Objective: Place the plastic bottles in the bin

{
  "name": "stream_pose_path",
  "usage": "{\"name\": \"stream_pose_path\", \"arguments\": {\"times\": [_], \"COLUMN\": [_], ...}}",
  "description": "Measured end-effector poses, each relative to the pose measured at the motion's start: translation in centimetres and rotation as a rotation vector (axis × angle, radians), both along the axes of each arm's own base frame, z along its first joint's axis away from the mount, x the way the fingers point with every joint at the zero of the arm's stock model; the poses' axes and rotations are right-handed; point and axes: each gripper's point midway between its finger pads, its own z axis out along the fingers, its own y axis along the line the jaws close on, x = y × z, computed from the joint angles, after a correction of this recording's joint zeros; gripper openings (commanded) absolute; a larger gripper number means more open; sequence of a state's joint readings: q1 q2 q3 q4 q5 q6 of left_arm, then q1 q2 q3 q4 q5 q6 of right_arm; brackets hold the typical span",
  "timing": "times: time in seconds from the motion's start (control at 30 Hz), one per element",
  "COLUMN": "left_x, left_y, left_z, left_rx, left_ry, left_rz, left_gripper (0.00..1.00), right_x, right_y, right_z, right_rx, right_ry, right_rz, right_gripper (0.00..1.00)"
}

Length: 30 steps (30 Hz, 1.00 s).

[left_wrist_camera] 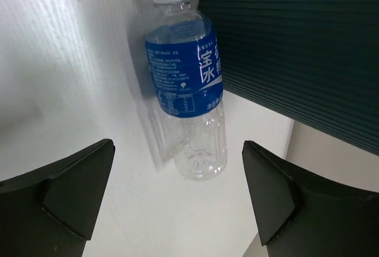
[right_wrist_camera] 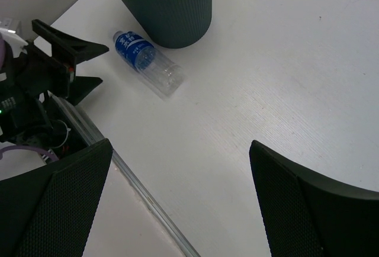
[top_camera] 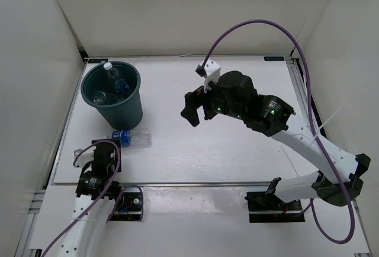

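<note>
A clear bottle with a blue label (top_camera: 131,138) lies on its side on the white table just in front of the bin (top_camera: 133,112). In the left wrist view this bottle (left_wrist_camera: 186,97) lies ahead of my open, empty left gripper (left_wrist_camera: 177,198), base toward me, cap away, beside the ribbed bin wall (left_wrist_camera: 296,44). The left gripper (top_camera: 108,148) sits just near-left of the bottle. Inside the bin I see a clear bottle with a white cap (top_camera: 109,69) and a blue-labelled one (top_camera: 121,86). My right gripper (top_camera: 198,110) is open and empty, raised over the table's middle. No green bottle shows.
The right wrist view shows the bin (right_wrist_camera: 166,2), the lying bottle (right_wrist_camera: 145,61), the left gripper (right_wrist_camera: 65,61) and the table's metal front edge (right_wrist_camera: 142,192). White walls enclose the table on three sides.
</note>
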State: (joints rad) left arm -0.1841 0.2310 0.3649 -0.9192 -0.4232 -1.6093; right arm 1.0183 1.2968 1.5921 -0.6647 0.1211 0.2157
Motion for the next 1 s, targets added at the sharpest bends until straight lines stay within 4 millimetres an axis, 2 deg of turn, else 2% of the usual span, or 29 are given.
{"name": "stream_pose_path", "arguments": {"times": [0.17, 0.3, 0.4, 0.67, 0.9, 0.97, 1.0], "left_x": [2.4, 3.2, 3.7, 5.8, 7.5, 7.9, 8.0], "left_y": [-0.5, -0.7, -0.6, 0.4, 0.9, 1.0, 0.9], "left_z": [-1.7, -3.9, -4.7, -5.0, -5.5, -5.4, -5.5], "left_rx": [-0.028, -0.043, -0.056, -0.077, -0.088, -0.094, -0.101], "left_ry": [-0.020, -0.012, -0.017, -0.046, -0.027, -0.021, -0.017], "left_rz": [0.016, 0.025, 0.032, 0.049, -0.002, -0.024, -0.037], "left_gripper": [1.00, 1.00, 1.00, 1.00, 1.00, 0.96, 0.90], "right_x": [-0.1, -0.2, -0.4, -0.7, -0.5, -0.3, -0.2], "right_y": [0.1, -0.1, -0.5, -1.9, -2.1, -2.2, -2.2], "right_z": [-0.2, -1.0, -1.4, -1.5, -2.0, -2.0, -2.1], "right_rx": [-0.008, -0.027, -0.039, -0.043, -0.058, -0.060, -0.063], "right_ry": [-0.005, -0.001, -0.007, -0.018, -0.015, -0.014, -0.012], "right_rz": [0.018, 0.021, 0.025, 0.015, 0.007, 0.001, -0.001], "right_gripper": [1.00, 1.00, 1.00, 1.00, 1.00, 1.00, 1.00]}}
